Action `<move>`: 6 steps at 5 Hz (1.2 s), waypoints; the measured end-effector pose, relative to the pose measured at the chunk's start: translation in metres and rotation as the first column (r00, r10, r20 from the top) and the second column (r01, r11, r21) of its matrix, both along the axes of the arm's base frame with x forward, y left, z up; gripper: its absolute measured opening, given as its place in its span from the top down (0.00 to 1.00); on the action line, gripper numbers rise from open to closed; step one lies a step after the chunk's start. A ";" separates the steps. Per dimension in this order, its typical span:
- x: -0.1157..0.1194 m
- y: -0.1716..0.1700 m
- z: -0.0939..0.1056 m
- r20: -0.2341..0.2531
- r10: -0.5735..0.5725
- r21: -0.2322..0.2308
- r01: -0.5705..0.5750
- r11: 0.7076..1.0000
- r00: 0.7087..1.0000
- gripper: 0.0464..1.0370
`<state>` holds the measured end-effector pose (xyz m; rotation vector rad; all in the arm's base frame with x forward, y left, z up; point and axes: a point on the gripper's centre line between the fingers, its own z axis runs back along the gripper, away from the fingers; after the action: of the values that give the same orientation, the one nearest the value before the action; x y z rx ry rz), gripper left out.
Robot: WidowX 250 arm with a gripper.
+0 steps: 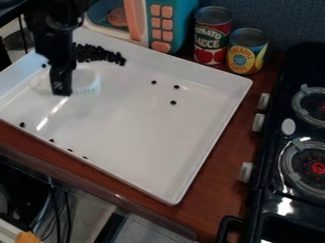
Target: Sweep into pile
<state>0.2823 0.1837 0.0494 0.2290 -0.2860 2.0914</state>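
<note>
Brown bench (219, 166) runs under everything, with a big white tray (146, 137) on it, walls low and sloped, floor looks smooth and slick. Black stove (276, 190) down the right of the frame, strip of bench between it and the tray. Toy microwave (184, 19) at upper centre, right up by the tray's back rim; red-label can (212, 35) and yellow-label can (247, 54) just beside that rim, upper right. Black arm (60, 14) comes in at the upper left, claw (62, 90) hanging over the tray's left part; can't tell if it is open or closed. White sweeping tool (88, 81) right at the claw, toothed lower edge; probably light, somewhat flexible, best gripped mid-top, teeth down. Main heap of black beans (98, 53) in the tray's upper left, against the back wall. Strays: one bean (44, 65) left of the arm, three beans (173, 102) right of centre, four beans (51, 140) along the near wall, lower left. Beans look hard, tiny, light; likely to roll or skip, so sweep low and slow. Middle of tray gives open room; wall-side ones need care, tool could knock the rim.
</note>
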 end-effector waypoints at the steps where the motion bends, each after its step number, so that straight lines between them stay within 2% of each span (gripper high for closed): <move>1: -0.004 0.012 -0.005 -0.012 -0.043 0.044 0.043 0.998 0.999 0.31; 2: 0.002 0.018 -0.023 -0.067 -0.065 0.024 0.066 0.998 0.996 0.31; 5: 0.059 0.057 -0.026 -0.084 -0.018 0.066 0.024 0.998 0.996 0.31; 6: 0.074 0.064 -0.026 -0.083 -0.010 0.058 0.015 0.998 0.996 0.31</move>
<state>0.3559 0.2473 0.0236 0.3473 -0.2982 2.0574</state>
